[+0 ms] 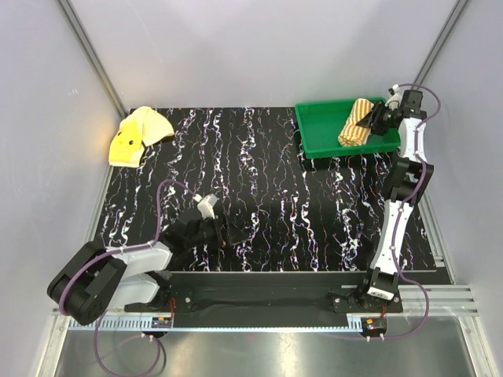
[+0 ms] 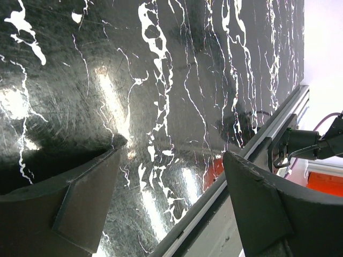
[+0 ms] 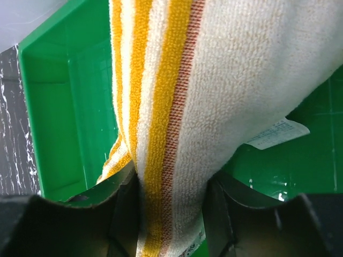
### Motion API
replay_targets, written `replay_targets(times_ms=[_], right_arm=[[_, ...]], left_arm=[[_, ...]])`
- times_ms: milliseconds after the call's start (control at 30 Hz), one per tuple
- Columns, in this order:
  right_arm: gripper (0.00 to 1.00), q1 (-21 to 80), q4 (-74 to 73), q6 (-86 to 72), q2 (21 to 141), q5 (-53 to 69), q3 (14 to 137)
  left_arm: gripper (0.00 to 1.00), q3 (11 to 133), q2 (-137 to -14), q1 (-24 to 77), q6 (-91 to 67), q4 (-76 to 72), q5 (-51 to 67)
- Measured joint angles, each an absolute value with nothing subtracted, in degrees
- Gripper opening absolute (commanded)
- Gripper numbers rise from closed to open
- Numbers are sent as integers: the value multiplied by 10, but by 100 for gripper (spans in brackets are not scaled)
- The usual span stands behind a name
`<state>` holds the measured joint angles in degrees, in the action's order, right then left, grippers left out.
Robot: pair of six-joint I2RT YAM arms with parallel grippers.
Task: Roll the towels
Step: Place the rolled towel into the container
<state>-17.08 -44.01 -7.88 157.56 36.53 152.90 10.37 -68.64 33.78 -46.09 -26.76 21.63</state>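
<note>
Tray (image 1: 313,144) sits at far-right table (image 1: 267,181) edge; right gripper (image 1: 380,119) clamped on striped towel (image 1: 355,122) inside it. Left gripper (image 2: 171,176) spread wide above table.

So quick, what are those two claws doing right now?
Left gripper: open, holding nothing.
Right gripper: closed on the striped towel, at the green tray.

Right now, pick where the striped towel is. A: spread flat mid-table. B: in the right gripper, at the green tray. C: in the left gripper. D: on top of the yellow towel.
B: the right gripper is clamped on the striped towel over the green tray; the left gripper is open and empty.
</note>
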Motion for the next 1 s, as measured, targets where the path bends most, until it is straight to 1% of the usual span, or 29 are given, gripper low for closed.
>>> replay_targets(times_ms=[67, 133, 267, 367, 467, 567, 667, 767, 1000], right_arm=[[50, -173, -428, -80, 1578, 381, 1529], [50, -180, -406, -85, 1585, 423, 1529], [49, -192, -332, -146, 1600, 554, 1525], [50, -192, -215, -240, 1601, 647, 1497], [50, -179, -105, -334, 1601, 714, 1479], [50, -156, 53, -475, 1609, 768, 1473], [50, -130, 180, -581, 1623, 802, 1474], [50, -103, 243, -629, 1634, 819, 1456], [50, -57, 248, -630, 1672, 820, 1444]], left_arm=[[85, 107, -692, 338, -461, -268, 216], [85, 111, -697, 338, -461, -268, 216], [85, 116, -704, 338, -461, -269, 216], [85, 118, -708, 338, -461, -271, 215], [85, 121, -713, 338, -461, -273, 214], [85, 122, -714, 338, -461, -273, 213], [85, 122, -714, 338, -461, -274, 213], [85, 122, -717, 338, -461, -276, 213], [85, 122, -718, 338, -461, -279, 212]])
